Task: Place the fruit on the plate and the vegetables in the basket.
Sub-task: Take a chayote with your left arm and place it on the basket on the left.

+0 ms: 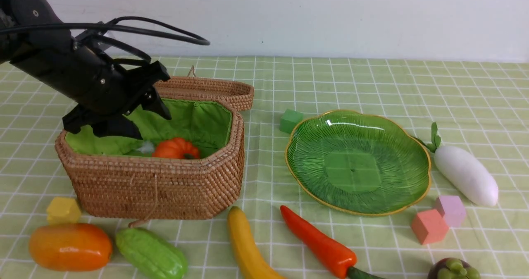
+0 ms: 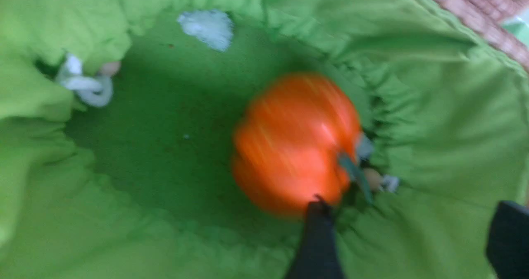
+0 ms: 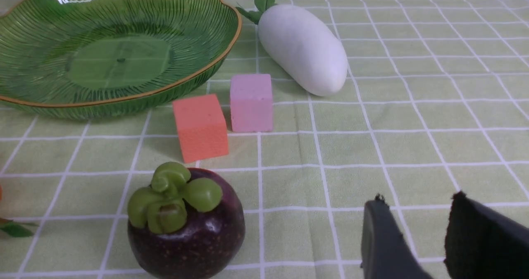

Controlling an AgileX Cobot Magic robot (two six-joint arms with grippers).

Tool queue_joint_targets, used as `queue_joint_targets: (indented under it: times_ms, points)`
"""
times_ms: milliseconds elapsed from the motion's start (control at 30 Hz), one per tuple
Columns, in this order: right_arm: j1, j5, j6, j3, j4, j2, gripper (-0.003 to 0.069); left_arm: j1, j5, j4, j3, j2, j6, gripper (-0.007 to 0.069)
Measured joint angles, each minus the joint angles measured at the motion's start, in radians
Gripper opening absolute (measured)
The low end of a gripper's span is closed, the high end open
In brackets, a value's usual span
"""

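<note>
A plump, ribbed orange-red pumpkin with a dark green stem sits inside the brown wicker basket on its bright green lining, beneath the spread, empty left claw. Glossy and streaked with yellow, it lies well apart from a smooth orange mango, a curved yellow banana and a tapering red chili on the checked tabletop. The right claw, near a dark purple mangosteen capped in green, stands parted with nothing between its fingers.
</note>
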State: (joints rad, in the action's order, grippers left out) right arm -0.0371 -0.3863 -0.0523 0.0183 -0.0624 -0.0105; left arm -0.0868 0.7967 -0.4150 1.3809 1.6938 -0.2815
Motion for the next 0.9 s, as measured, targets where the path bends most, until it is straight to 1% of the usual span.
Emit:
queue_joint_targets:
  times_ms: [33,100,167,267,367,500,533,600,633,700,767,800,900]
  points:
    - [0.0,0.0,0.0,0.0,0.0,0.0,0.0242,0.0,0.006,-0.011,0.0,-0.011,0.02,0.0559]
    - [0.0,0.0,0.0,0.0,0.0,0.0,0.0242,0.0,0.021,-0.034,0.0,-0.04,0.069,0.0612]
    - [0.0,0.0,0.0,0.0,0.0,0.0,0.0242,0.0,0.04,-0.052,0.0,-0.069,0.12,0.0636]
    - [0.0,0.0,0.0,0.0,0.0,0.0,0.0242,0.0,0.09,-0.062,0.0,-0.136,0.183,0.0631]
    - [0.0,0.0,0.0,0.0,0.0,0.0,0.0242,0.0,0.167,-0.06,0.0,-0.207,0.186,0.0584]
    - [0.0,0.0,0.0,0.0,0.0,0.0,0.0242,0.0,0.256,-0.061,-0.057,-0.313,0.132,0.0507]
    - [0.0,0.0,0.0,0.0,0.0,0.0,0.0242,0.0,0.269,-0.061,-0.111,-0.356,0.105,0.0486]
    - [0.0,0.0,0.0,0.0,0.0,0.0,0.0242,0.0,0.265,-0.061,-0.2,-0.409,0.06,0.0471]
    - [0.0,0.0,0.0,0.0,0.0,0.0,0.0242,0.0,0.263,-0.061,-0.211,-0.415,0.054,0.047]
    - [0.0,0.0,0.0,0.0,0.0,0.0,0.0242,0.0,0.208,-0.061,-0.354,-0.475,-0.02,0.0465]
    - [0.0,0.0,0.0,0.0,0.0,0.0,0.0242,0.0,0.173,-0.061,-0.42,-0.489,-0.059,0.0466]
    - [0.0,0.0,0.0,0.0,0.0,0.0,0.0242,0.0,0.144,-0.06,-0.475,-0.492,-0.084,0.0472]
    - [0.0,0.0,0.0,0.0,0.0,0.0,0.0242,0.0,0.088,-0.064,-0.548,-0.477,-0.11,0.0501]
